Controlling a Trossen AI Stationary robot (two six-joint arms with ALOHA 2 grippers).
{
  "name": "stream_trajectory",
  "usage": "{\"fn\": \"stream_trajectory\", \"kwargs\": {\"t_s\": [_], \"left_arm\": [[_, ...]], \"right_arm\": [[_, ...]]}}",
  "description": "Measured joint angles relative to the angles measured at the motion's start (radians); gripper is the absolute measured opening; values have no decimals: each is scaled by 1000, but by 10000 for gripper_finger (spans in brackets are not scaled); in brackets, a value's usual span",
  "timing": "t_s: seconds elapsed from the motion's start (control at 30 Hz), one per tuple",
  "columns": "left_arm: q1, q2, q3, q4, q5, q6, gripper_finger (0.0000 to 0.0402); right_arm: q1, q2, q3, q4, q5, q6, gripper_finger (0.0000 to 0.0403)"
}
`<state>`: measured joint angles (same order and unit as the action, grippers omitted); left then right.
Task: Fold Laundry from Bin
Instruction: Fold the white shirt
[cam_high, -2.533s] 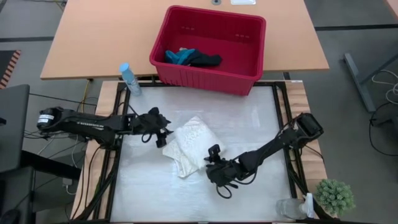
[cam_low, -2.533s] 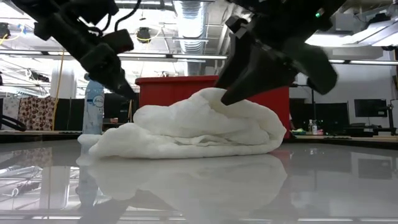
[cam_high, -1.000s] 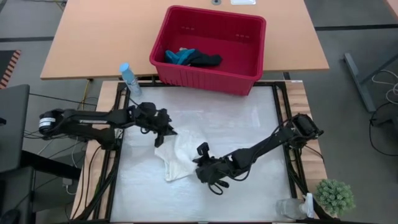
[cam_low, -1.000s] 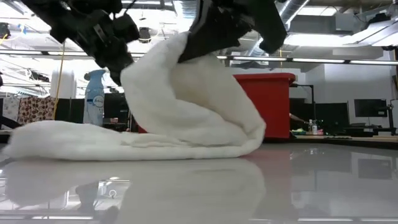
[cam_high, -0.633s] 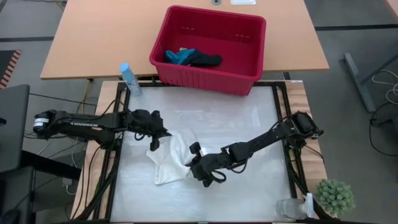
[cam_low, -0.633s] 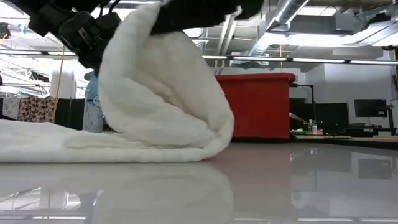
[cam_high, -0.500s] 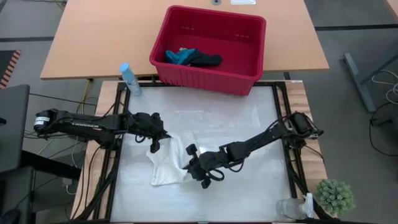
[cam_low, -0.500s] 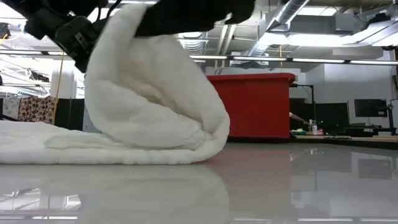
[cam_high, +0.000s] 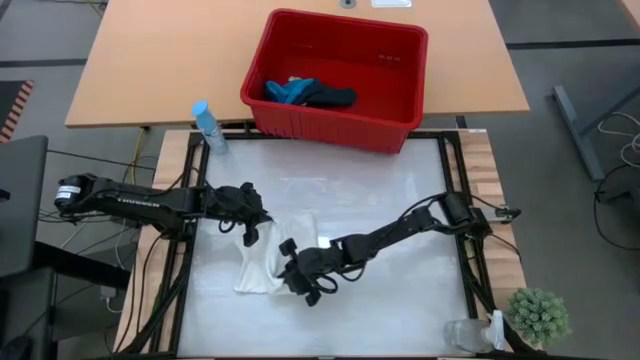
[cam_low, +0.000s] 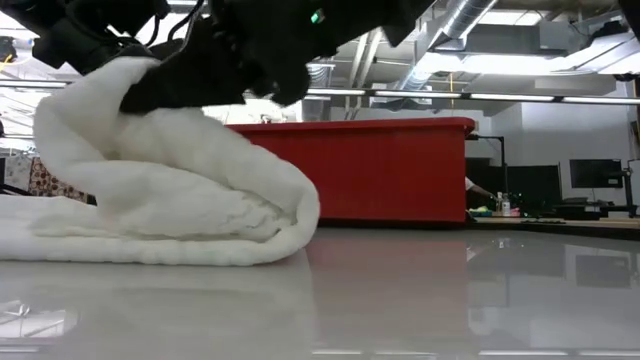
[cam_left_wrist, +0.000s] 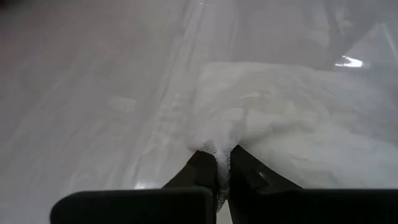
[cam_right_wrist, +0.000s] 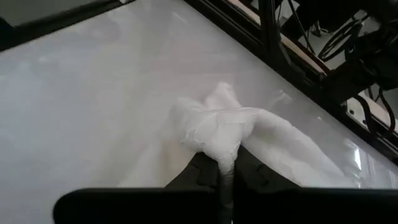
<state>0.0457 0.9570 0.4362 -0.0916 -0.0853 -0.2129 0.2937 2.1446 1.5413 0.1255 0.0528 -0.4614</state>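
Note:
The white lacy cloth (cam_high: 262, 262) of the laundry lies at the table's left middle, doubled over itself, with its lower layer flat on the table (cam_low: 120, 245) and a rounded fold (cam_low: 295, 215) on its right. My left gripper (cam_high: 250, 232) is shut on its far-left part. My right gripper (cam_high: 292, 268) is shut on its near-right part. The red bin (cam_high: 330, 125) stands at the far edge on the wooden table. Inside it lie a teal item (cam_high: 288, 92) and a dark item (cam_high: 330, 97). My left gripper pinches a bunched bit of the white cloth's edge (cam_left_wrist: 219, 148) between its two fingers, slanting down from the table's left. The cloth falls away from the fingers onto the table. My right gripper pinches a gathered tuft of the cloth's upper layer (cam_right_wrist: 217, 146) between its two fingers, slanting down from the table's right. That layer is held raised above the lower layer.
A spray bottle (cam_high: 207, 125) stands at the table's far-left corner. A small green plant (cam_high: 538, 315) and a clear container (cam_high: 465, 335) sit at the near-right corner. The white table top (cam_high: 394, 207) is bare to the right of the cloth.
My right gripper has gone toward the table's left edge, carrying the cloth's upper layer over the lower one. My left gripper has moved a little toward the table's near edge. The raised arch of cloth stands higher, its rounded fold farther left.

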Motion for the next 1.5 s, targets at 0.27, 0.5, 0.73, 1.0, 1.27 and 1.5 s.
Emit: {"fn": "stream_trajectory", "kwargs": {"t_s": [0.27, 0.5, 0.73, 1.0, 1.27, 1.5], "left_arm": [[-19, 49, 0, -11, -32, -19, 0], [-19, 47, 57, -99, -29, -29, 0], [-27, 38, 181, -378, -57, 37, 23], [-29, 37, 251, -591, -103, -10, 70], [-29, 25, 265, -806, -110, -106, 75], [-167, -21, 199, -664, -12, -250, 58]], "right_arm": [[-22, 35, 18, 1, -10, 20, 48], [-35, 36, 17, -57, -31, 50, 51], [-34, 37, 17, -63, -30, 61, 51], [-40, 36, 17, -63, -29, 62, 52], [-40, 36, 17, -68, -29, 62, 52], [-40, 36, 17, -94, -28, 64, 52]]}}
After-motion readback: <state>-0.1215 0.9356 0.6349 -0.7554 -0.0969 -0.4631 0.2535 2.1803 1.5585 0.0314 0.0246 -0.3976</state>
